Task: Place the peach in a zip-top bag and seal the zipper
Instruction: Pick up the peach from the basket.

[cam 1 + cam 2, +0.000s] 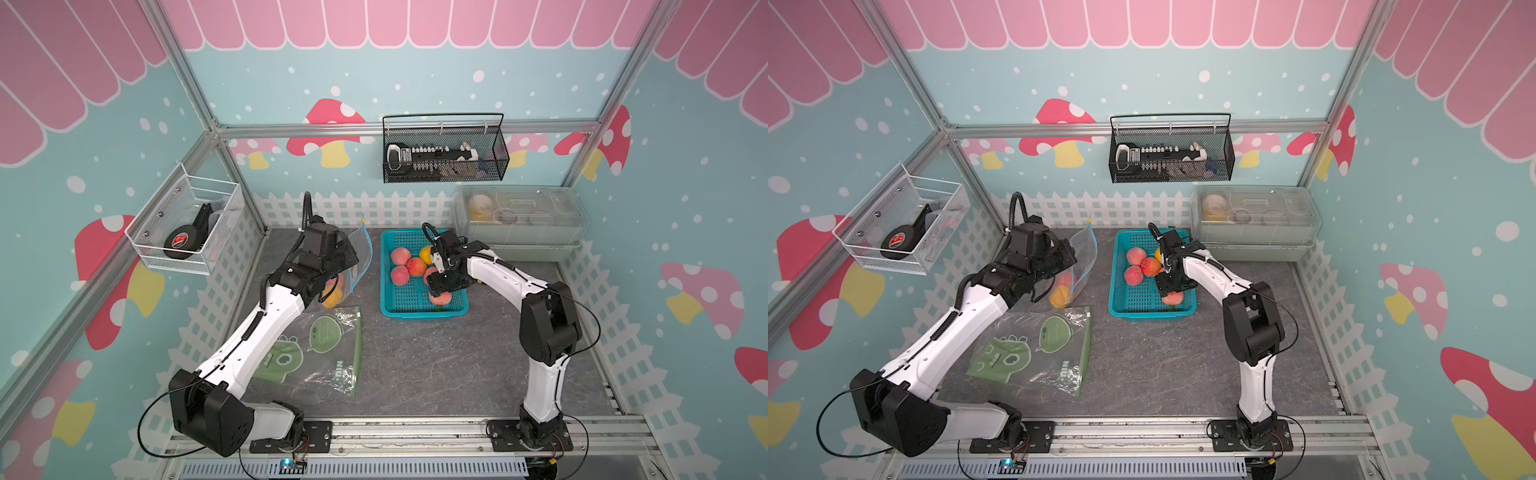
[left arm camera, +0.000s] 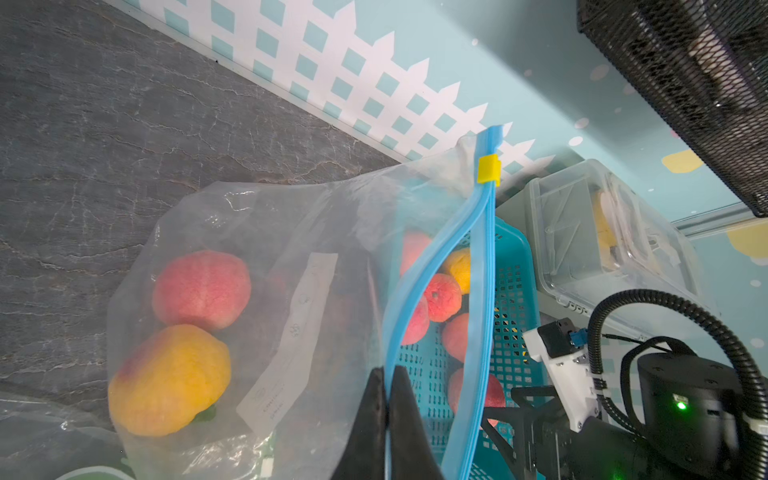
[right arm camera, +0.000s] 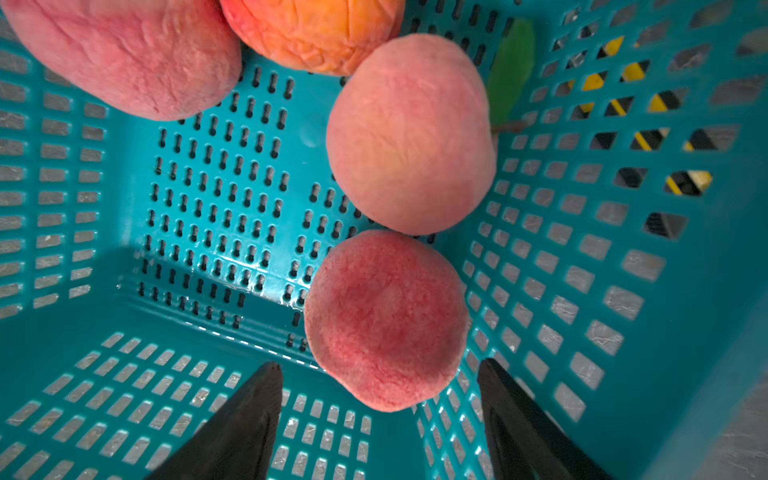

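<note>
Right pincer [image 3: 378, 363] spread wide over 1 peach [image 3: 386, 320] in the teal basket [image 3: 187, 187], not yet touching it.
My left pincer [image 2: 388, 370] is pinched shut on the blue zipper strip [image 2: 432, 257] of the zip-top bag [image 2: 291, 232], holding its mouth up, with 2 fruits [image 2: 199, 286] inside. The peach looks light, soft-skinned and round, likely to bruise or roll, so I'd close gently across its widest middle.

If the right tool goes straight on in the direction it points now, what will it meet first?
Most likely the darker red peach in the teal basket: in the right wrist view it lies just ahead of the open right tool, partly between its fingers. How far ahead is unclear.
</note>
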Robot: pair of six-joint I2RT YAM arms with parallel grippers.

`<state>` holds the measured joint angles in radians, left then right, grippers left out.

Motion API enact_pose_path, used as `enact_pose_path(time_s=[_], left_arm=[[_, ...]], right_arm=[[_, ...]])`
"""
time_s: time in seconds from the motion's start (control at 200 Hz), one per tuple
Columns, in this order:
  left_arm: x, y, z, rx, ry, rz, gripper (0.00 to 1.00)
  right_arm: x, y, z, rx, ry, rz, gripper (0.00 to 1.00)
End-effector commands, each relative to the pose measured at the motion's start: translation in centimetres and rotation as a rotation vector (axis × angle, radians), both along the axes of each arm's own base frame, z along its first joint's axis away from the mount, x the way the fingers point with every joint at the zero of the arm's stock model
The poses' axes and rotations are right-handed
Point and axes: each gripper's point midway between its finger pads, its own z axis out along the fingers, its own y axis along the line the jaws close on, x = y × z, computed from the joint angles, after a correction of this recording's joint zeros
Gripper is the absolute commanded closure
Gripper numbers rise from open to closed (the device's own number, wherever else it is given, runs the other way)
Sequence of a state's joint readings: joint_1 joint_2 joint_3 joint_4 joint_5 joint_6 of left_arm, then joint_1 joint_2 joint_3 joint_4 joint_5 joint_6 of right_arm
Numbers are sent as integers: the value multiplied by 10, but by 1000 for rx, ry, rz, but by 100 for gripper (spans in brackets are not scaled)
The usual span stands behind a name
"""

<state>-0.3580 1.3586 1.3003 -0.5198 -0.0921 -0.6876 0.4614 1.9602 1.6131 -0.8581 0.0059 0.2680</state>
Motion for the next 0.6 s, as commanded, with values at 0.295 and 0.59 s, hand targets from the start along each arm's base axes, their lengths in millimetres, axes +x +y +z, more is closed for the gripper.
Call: enact_pose_path(time_s=[0.295,0.59], left_arm=[[2,2,-2,12,9,-6,100],[1,1,-2,4,9,-9,100]], right_arm=[[-5,1,-34,-105,72,-19,25],[4,12,-27,-36,37,-38,34]])
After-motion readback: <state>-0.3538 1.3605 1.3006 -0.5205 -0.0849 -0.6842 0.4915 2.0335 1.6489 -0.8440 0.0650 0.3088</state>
